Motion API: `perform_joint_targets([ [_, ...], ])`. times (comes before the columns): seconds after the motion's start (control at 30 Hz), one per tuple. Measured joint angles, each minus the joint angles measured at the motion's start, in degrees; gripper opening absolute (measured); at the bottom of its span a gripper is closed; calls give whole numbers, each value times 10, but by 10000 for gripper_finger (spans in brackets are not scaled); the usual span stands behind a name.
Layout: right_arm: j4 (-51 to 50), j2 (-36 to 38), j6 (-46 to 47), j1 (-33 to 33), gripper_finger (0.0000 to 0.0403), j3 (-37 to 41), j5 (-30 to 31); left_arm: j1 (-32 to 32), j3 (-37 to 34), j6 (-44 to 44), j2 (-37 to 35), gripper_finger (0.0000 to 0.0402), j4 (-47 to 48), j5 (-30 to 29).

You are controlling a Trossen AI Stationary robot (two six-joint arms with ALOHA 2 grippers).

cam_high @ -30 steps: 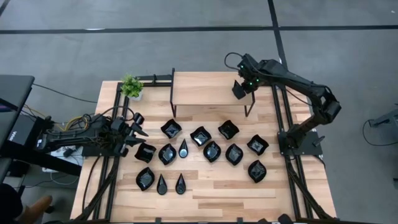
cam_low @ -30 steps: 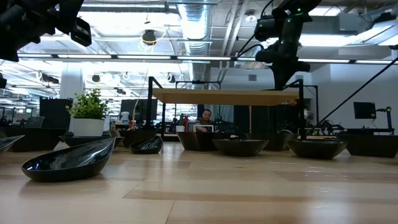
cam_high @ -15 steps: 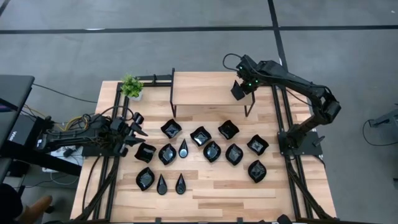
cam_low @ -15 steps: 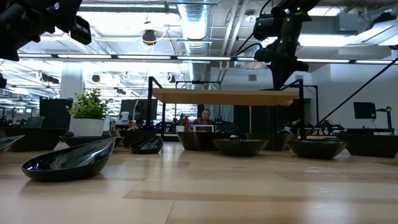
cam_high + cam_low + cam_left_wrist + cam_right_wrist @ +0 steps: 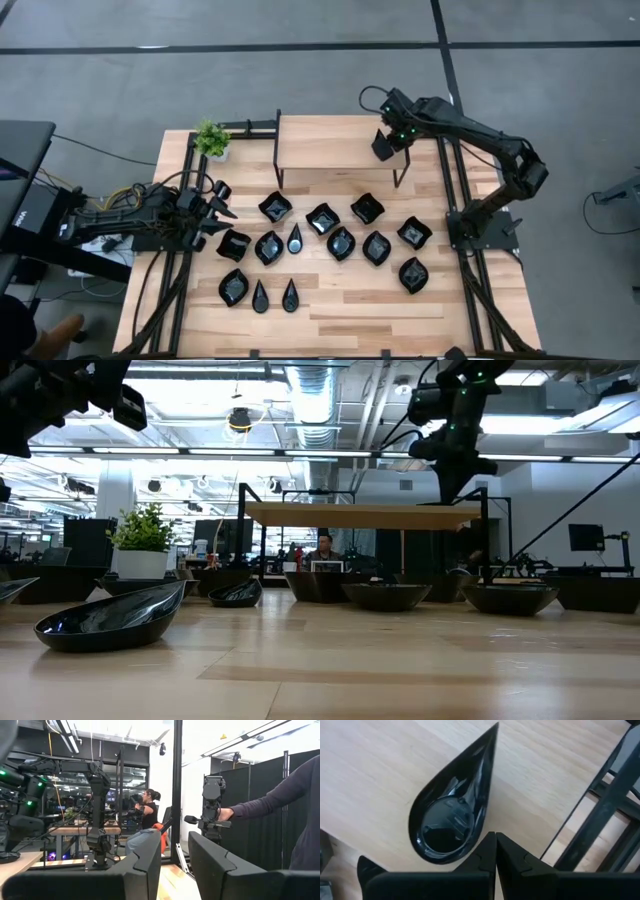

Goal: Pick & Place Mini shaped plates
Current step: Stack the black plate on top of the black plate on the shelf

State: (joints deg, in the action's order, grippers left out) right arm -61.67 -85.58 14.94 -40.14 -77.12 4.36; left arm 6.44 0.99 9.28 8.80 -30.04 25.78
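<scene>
The right gripper (image 5: 385,143) is being held over the right end of the raised wooden shelf (image 5: 330,145) at the back of the table (image 5: 340,325). In the right wrist view its fingers (image 5: 470,870) are being pressed together, with only a thin seam showing between them. A teardrop plate (image 5: 455,815) is being seen just past the tips, rounded end nearest the fingers and point aimed away, against pale wood. Its rim is being covered by one finger, so it cannot be told whether the plate is being pinched or is merely lying beneath the closed tips. In the high view this plate is being shown as a dark shape at the gripper's tip.

The left gripper (image 5: 215,200) is being kept at the table's left edge with its fingers spread apart and nothing between them; the gap is being shown plainly in the left wrist view (image 5: 175,865).

The other mini shaped plates (image 5: 341,243) are being left spread across the middle of the table in loose rows in front of the shelf. A wavy-edged one (image 5: 275,207) is being shown nearest the shelf's left leg, and two teardrops (image 5: 260,296) are lying side by side towards the near edge.

A small potted plant (image 5: 211,138) is being kept at the back left corner. A person's sleeved arm (image 5: 280,800) is being shown in the left wrist view, well beyond the table.
</scene>
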Motion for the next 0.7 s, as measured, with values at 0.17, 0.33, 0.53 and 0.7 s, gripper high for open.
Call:
perform_joint_targets([
  [0.17, 0, 0, 1, 0, 0, 0, 0, 0, 0, 0, 0, 99, 0, 0],
  [0.33, 2, 0, 2, 0, 0, 0, 0, 0, 0, 0, 0, 99, 0, 0],
  [0.53, 3, 0, 2, 0, 0, 0, -2, 0, 0, 0, 0, 99, 0, 0],
  [0.7, 5, 0, 2, 0, 0, 0, -2, 0, 0, 0, 0, 99, 0, 0],
])
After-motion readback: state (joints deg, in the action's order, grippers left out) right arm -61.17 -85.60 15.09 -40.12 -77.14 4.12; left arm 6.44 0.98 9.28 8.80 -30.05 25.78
